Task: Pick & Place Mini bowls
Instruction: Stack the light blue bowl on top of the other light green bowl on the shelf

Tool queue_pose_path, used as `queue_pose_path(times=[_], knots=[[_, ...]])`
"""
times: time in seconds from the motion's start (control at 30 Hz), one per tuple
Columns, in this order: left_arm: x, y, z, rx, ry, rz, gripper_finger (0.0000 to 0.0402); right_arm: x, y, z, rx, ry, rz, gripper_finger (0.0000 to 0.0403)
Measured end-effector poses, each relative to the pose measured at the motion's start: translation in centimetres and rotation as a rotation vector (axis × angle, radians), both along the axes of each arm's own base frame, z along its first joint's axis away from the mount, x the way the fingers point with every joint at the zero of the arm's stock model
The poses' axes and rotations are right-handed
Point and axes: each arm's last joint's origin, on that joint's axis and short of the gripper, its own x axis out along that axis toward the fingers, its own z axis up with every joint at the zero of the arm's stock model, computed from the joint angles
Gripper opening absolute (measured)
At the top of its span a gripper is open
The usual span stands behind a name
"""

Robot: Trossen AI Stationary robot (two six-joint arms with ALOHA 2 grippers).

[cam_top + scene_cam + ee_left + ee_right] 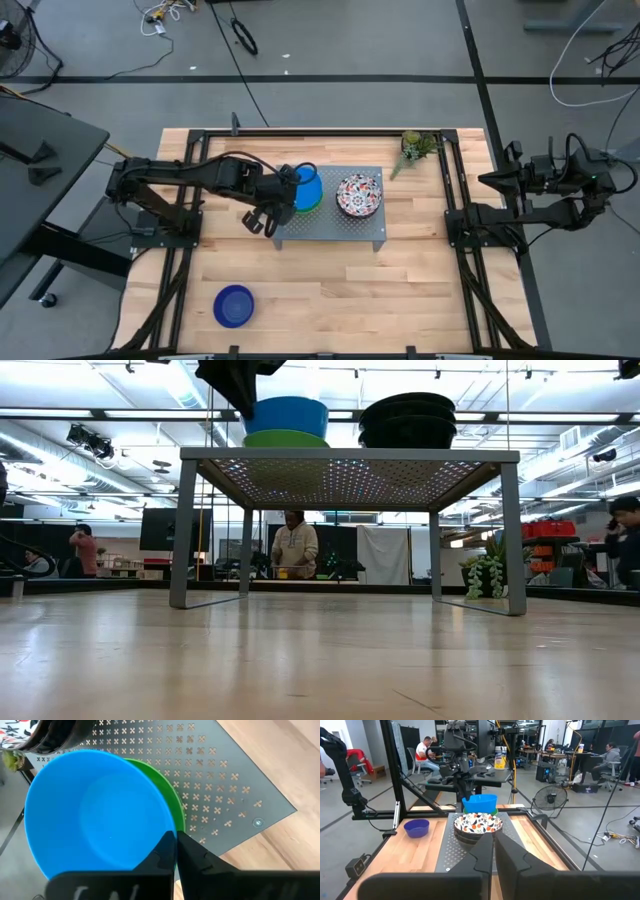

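Observation:
On the grey perforated stand (345, 228), a light blue bowl (308, 188) sits in a green bowl (175, 805). Beside them stands a stack of white floral bowls (358, 195). A dark blue bowl (233, 305) rests on the wooden table near its near left corner. My left gripper (176, 845) is above the stand's left end, shut on the light blue bowl (95, 815). My right gripper (494, 852) is shut and waits at the table's right edge, touching nothing. My left gripper pinches the light blue bowl's rim (167, 827) on the side toward the table's left, one finger (162, 857) inside the bowl and one (200, 862) outside. It comes from above, slanting in from the left. The bowl is upright over the green bowl (285, 438) on the stand.
A small potted plant (415, 146) stands on the table behind the stand's far right corner. Black frame rails (455, 180) run along the table's left, right and far sides. Bare wood lies in front of the stand (350, 465). People show in the room beyond.

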Motion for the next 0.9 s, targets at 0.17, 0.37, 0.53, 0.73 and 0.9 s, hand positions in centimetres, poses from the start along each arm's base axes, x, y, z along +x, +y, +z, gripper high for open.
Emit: queue_pose_path(times=[0.17,0.37,0.53,0.73,0.9], knots=[[0.02,0.0,0.01,0.0,-0.003,0.0,0.001,-0.01,0.0,0.01,0.0,0.0,0.0,0.0023],[0.03,0.09,0.05,0.031,-0.006,0.012,0.0026,0.0,0.0,0.0,0.0,0.0,0.0,0.0023],[0.05,0.19,0.1,0.065,-0.012,0.02,0.0025,0.0,0.0,0.0,0.0,0.0,0.0,0.0023],[0.16,0.08,0.13,0.043,-0.017,-0.015,0.0025,0.0,0.0,0.0,0.0,0.0,0.0,0.0023],[0.14,-0.01,0.12,0.011,-0.016,-0.025,0.0025,0.0,0.0,0.0,0.0,0.0,0.0,0.0023]])
